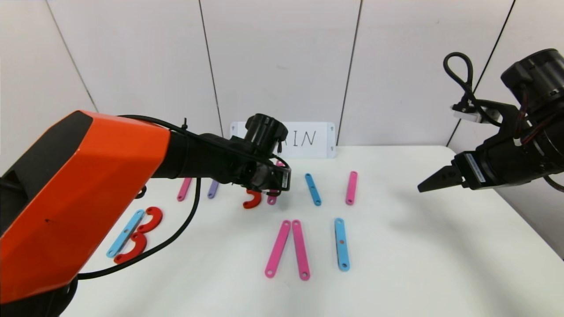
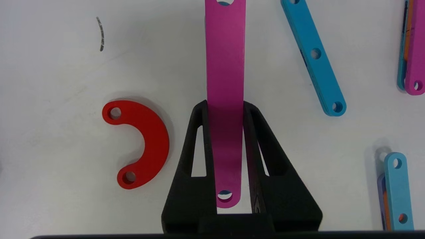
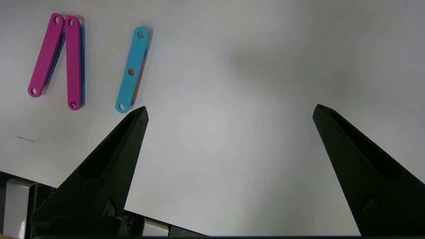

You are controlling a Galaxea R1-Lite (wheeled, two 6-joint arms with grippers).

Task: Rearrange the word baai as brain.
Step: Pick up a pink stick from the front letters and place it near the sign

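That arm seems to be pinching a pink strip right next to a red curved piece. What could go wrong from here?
Two risks, I'd guess. The left gripper is shut on the pink bar, and the red C-shaped piece lies close beside it, so a sideways swing could knock it. The bar is pinched near its middle, but it might still pivot or slip. The right gripper hangs open, well away.

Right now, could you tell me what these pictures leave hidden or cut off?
- Head view: the white card shows only "AIN"; the left gripper covers the rest.
- Head view: that gripper hides most of the pink bar it grips.
- Left wrist view: the pink bar's far end is cut off by the frame edge.
- Head view: one finger of the open right gripper shows.
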